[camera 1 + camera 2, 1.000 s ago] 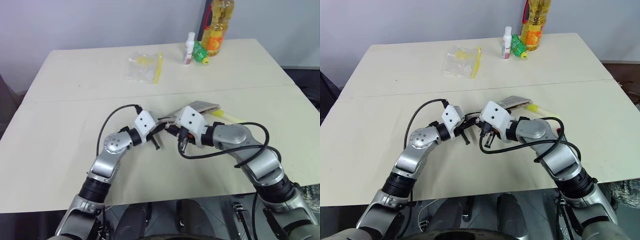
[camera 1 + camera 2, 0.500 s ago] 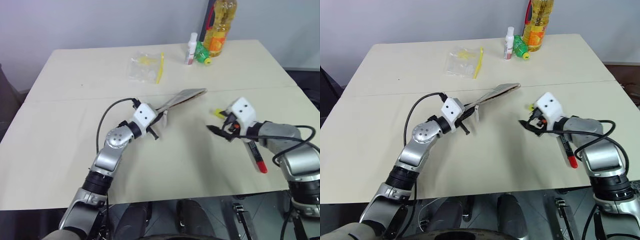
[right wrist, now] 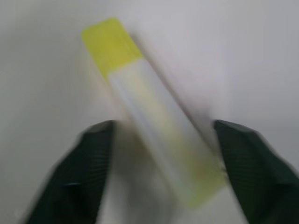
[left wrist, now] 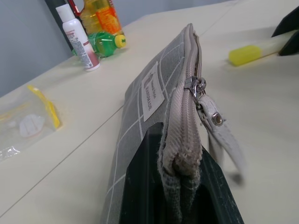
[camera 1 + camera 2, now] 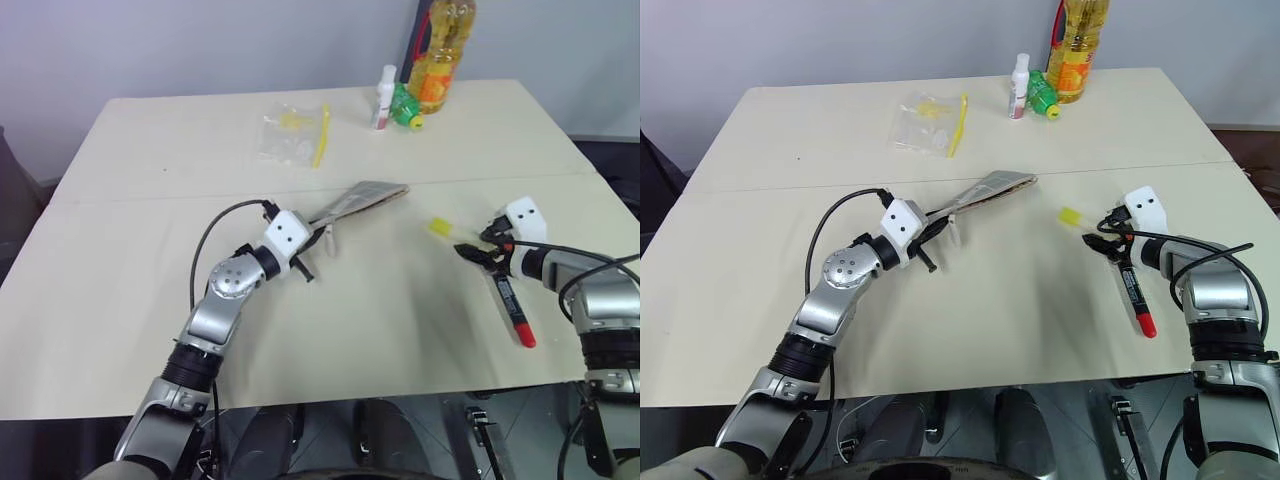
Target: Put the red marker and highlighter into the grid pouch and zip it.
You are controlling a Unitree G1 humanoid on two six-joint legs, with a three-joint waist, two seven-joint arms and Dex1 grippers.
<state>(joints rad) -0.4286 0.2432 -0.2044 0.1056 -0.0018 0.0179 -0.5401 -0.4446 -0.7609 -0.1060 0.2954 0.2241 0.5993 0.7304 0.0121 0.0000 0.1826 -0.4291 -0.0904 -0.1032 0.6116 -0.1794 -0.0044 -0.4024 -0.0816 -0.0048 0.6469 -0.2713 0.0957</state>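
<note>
You have a pale table in front of a plain wall. The pouch is lifted off it near the middle, tilted, with one end pinched between the pressed-together fingers of your left gripper; its zipper edge faces up and the pull cord hangs beside it. The highlighter lies on the table to the right, its yellow cap toward the pouch. Your right gripper sits over its back end with the fingers spread on either side, not touching it. The marker lies just beside that gripper, nearer the table's front edge, red end toward you. A clear bag, a white bottle, a green bottle and an oil bottle stand at the far side.
</note>
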